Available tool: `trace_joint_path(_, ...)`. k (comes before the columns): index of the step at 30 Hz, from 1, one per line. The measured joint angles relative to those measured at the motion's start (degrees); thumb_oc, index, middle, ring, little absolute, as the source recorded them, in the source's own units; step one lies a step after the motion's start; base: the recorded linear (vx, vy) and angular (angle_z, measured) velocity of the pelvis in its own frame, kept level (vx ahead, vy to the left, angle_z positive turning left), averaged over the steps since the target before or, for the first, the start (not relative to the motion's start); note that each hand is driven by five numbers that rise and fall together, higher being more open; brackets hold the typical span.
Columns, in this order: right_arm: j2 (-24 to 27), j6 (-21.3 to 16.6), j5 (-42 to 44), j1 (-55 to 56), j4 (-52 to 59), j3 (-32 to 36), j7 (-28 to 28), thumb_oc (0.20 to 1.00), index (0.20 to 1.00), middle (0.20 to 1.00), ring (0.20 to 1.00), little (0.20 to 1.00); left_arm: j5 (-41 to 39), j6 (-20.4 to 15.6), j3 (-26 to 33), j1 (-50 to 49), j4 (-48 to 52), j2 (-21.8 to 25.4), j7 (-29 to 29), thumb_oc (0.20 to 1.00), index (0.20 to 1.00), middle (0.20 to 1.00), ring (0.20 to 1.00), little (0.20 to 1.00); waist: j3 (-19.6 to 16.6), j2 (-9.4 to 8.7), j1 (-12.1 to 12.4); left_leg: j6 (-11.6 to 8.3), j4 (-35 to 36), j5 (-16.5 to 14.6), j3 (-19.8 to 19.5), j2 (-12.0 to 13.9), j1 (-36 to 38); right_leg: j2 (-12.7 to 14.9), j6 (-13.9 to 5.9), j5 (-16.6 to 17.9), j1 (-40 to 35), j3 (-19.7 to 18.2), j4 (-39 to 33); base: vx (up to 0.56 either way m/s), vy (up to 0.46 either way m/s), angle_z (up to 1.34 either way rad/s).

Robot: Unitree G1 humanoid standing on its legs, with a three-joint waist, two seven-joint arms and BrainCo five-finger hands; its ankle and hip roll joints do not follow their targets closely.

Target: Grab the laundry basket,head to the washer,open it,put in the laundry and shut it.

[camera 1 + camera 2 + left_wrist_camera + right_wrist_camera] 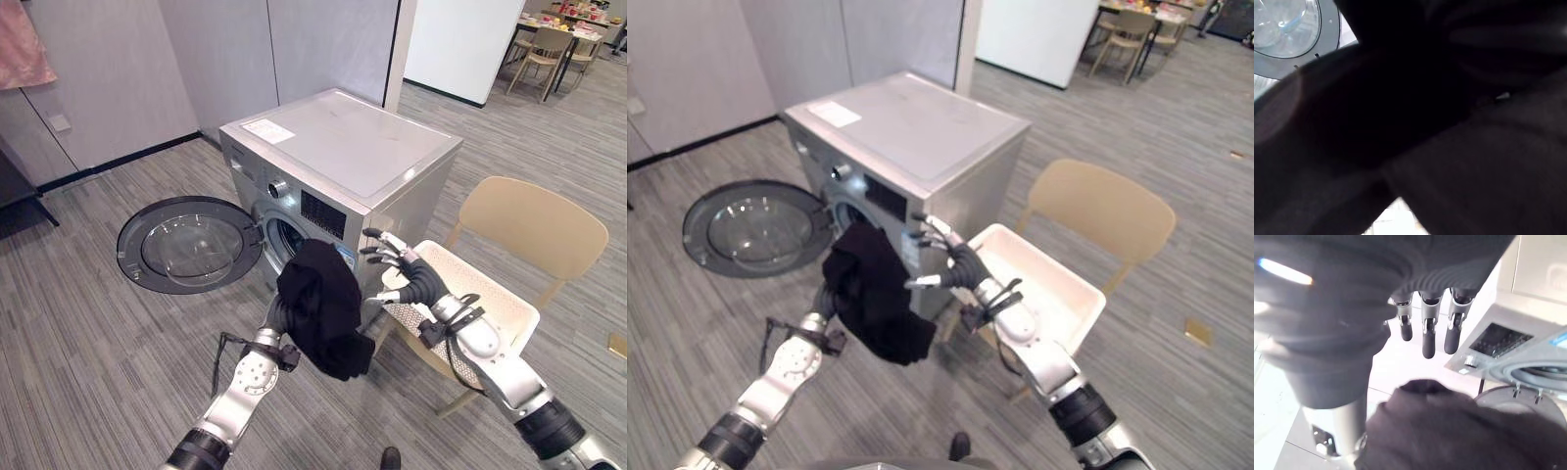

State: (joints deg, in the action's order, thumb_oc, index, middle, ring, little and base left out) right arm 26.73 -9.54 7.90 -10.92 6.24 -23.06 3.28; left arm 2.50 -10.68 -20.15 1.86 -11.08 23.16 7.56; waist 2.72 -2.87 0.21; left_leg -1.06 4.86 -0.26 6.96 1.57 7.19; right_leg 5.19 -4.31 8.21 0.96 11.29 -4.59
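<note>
Your left hand [281, 315] is sitting under a black garment [323, 305], lifted in front of the washer [338, 171]. The cloth is draping over that hand and hanging down past it, so its fingers are hidden; you cannot tell whether they are curled into the fabric or merely carrying it. In the left wrist view the dark cloth [1449, 147] is lying right across the lens, with a slice of the door glass at one corner.

The garment is hanging just in front of the drum opening [285, 238], not inside it. The round door [189, 245] is standing swung fully open to the washer's left side.

Your right hand [395, 266] is hovering just beside the garment, near the washer's front right corner, fingers [1428, 335] straight and spread, gripping nothing. In the head views they appear apart from the cloth.

The white laundry basket [1058, 284] is resting on the seat of a tan chair [534, 225] to the right of the washer, below your right forearm.
</note>
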Motion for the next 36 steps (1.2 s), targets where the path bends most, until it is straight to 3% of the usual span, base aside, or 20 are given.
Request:
trace_joint_path(5, 3.29, -0.33, -9.68, 9.46, -1.47, 8.66, -2.25, 1.0, 1.0, 1.0, 1.0, 1.0, -2.55, 0.46, 3.08, -6.87, -1.52, 0.19, -4.27, 0.2, 0.2, 0.2, 0.2, 0.2, -0.09, 0.97, -0.14, -0.07, 0.01, 0.04, 0.31, 0.08, -0.3, -0.06, 0.06, -0.39, 0.48, -0.38, 0.0, -0.04, -0.061, -0.03)
trace_joint_path(9, 3.46, 1.55, -13.26, 19.68, -11.42, 12.95, -2.38, 1.0, 1.0, 1.0, 1.0, 1.0, -4.08, 2.09, 7.71, -14.32, -6.13, 0.02, -7.15, 0.2, 0.2, 0.2, 0.2, 0.2, 0.29, 2.67, -0.77, 0.01, 0.01, 0.17, 0.3, 0.22, -1.08, -0.27, 0.07, -0.36, 1.14, -0.7, -0.23, -0.05, -0.047, -0.05)
trace_joint_path(15, 2.55, 3.44, -15.49, 23.42, -21.57, 13.79, -2.35, 1.0, 1.0, 1.0, 1.0, 1.0, -4.72, 3.83, 14.71, -17.86, -13.35, -3.28, -7.37, 0.2, 0.2, 0.2, 0.2, 0.2, 0.88, 3.48, -1.16, 0.01, 0.02, 0.1, 0.15, 0.83, -1.2, -0.84, 0.35, -0.57, 1.16, -0.6, -0.34, -0.03, -0.057, 0.01)
trace_joint_path(19, 0.19, 2.99, -16.39, 23.1, -29.08, 14.17, -2.92, 1.0, 1.0, 1.0, 1.0, 1.0, -4.75, 4.49, 18.07, -17.97, -20.83, -5.69, -6.73, 0.2, 0.2, 0.2, 0.2, 0.2, 1.51, 3.99, 0.16, -0.17, -0.03, 0.34, 0.04, 1.28, -2.09, -1.37, 0.54, -0.69, 2.05, -0.55, -0.35, -0.09, -0.028, 0.0)
trace_joint_path(21, -0.23, 3.28, -16.29, 22.04, -31.65, 14.24, -3.54, 1.0, 1.0, 1.0, 1.0, 1.0, -4.75, 4.92, 18.34, -17.5, -21.17, -5.58, -5.43, 0.2, 0.2, 0.2, 0.2, 0.2, 4.08, 4.07, 0.68, -0.32, -0.1, 1.12, -1.22, 1.34, -2.94, -1.33, 0.55, -0.69, 2.24, 0.46, -0.31, -0.18, -0.013, 0.27)
trace_joint_path(24, -0.49, 3.48, -15.82, 20.34, -34.82, 14.25, -4.8, 1.0, 1.0, 1.0, 1.0, 1.0, -4.85, 4.83, 18.18, -12.46, -21.99, -5.92, -4.76, 0.2, 0.2, 0.2, 0.2, 0.2, 8.42, 3.99, 1.59, -0.57, -5.95, 0.9, -3.46, 1.16, -9.46, -0.03, 0.72, -0.63, 2.9, 5.09, -0.03, -0.1, 0.016, 0.86)
trace_joint_path(25, -0.55, 3.49, -15.78, 19.81, -35.34, 14.19, -5.4, 1.0, 1.0, 1.0, 1.0, 1.0, -5.58, 4.92, 18.16, -11.43, -22.03, -6.09, -4.62, 0.2, 0.2, 0.2, 0.2, 0.2, 9.15, 4.07, 1.26, -0.56, -6.37, 0.24, -1.83, 1.5, -10.74, 0.31, 1.07, -0.58, 2.96, 7.25, -0.03, 0.03, 0.025, 1.01)
trace_joint_path(26, -0.8, 3.57, -15.77, 19.33, -35.63, 14.17, -5.87, 1.0, 1.0, 1.0, 1.0, 1.0, -6.48, 4.93, 18.19, -10.59, -21.74, -6.12, -4.41, 0.2, 0.2, 0.2, 0.2, 0.2, 9.7, 3.83, 1.28, -0.24, -7.24, -0.61, 2.26, 2.78, -11.49, 0.56, 2.44, -0.8, 3.06, 8.58, -0.04, 0.06, 0.035, 0.83)
trace_joint_path(27, -0.94, 3.57, -15.79, 19.15, -35.69, 14.13, -5.92, 1.0, 1.0, 1.0, 1.0, 1.0, -6.76, 4.89, 18.19, -10.39, -21.37, -6.13, -3.91, 0.2, 0.2, 0.2, 0.2, 0.2, 9.86, 3.59, 1.63, -0.28, -7.35, -0.64, 5.89, 3.9, -11.68, 0.75, 2.61, -0.96, 3.34, 9.09, -0.02, 0.05, 0.059, 0.59)
trace_joint_path(29, -0.92, 3.53, -15.79, 17.63, -35.67, 14.05, -6.33, 1.0, 1.0, 1.0, 1.0, 1.0, -6.83, 4.92, 18.2, -10.85, -21.46, -6.07, -3.34, 0.2, 0.2, 0.2, 0.2, 0.2, 9.95, 3.4, 1.52, -0.31, -6.84, -0.91, 10.11, 4.91, -12.07, 1.19, 2.57, -0.91, 3.04, 10.42, 0.03, -0.02, 0.057, 0.49)
trace_joint_path(32, -1.13, 4.17, -15.79, 17.09, -35.27, 13.43, -7.17, 1.0, 1.0, 1.0, 1.0, 1.0, -6.83, 4.95, 17.83, -10.29, -21.38, -5.97, -2.98, 0.2, 0.2, 0.2, 0.2, 0.2, 10.28, 2.01, -0.05, -0.43, -8.07, -2.0, 21.79, 7.74, -13.24, 3.92, 1.96, -1.12, 2.1, 17.05, 0.04, 0.14, 0.219, 1.11)
trace_joint_path(33, -1.26, 4.72, -15.81, 16.98, -35.23, 13.47, -7.18, 1.0, 1.0, 1.0, 1.0, 1.0, -6.82, 4.98, 17.61, -10.29, -21.37, -6.05, -3.02, 0.2, 0.2, 0.2, 0.2, 0.2, 10.39, 1.75, -0.58, -0.54, -8.2, -1.27, 23.21, 7.67, -13.13, 4.48, 1.39, -1.42, 1.71, 18.46, 0.05, 0.19, 0.26, 0.81)
trace_joint_path(35, -1.37, 5.2, -15.89, 16.03, -35.24, 13.43, -7.15, 1.0, 1.0, 1.0, 1.0, 1.0, -6.82, 4.98, 17.16, -10.1, -21.33, -6.13, -3.08, 0.2, 0.2, 0.2, 0.2, 0.2, 10.38, 1.45, -0.17, -0.13, -7.76, 1.64, 21.25, 6.78, -12.97, 5.03, 0.37, -1.61, 1.03, 19.17, 0.5, 0.13, 0.21, 0.39)
trace_joint_path(36, -1.86, 5.43, -15.99, 15.82, -35.29, 13.13, -7.17, 1.0, 1.0, 1.0, 1.0, 1.0, -6.81, 5.02, 17.24, -10.35, -21.37, -5.94, -3.07, 0.2, 0.2, 0.2, 0.2, 0.2, 10.28, 0.63, 0.13, 0.11, -7.94, 1.24, 20.87, 6.03, -13.02, 5.76, -0.08, -1.57, 0.71, 19.21, 0.66, 0.08, 0.15, 0.17)
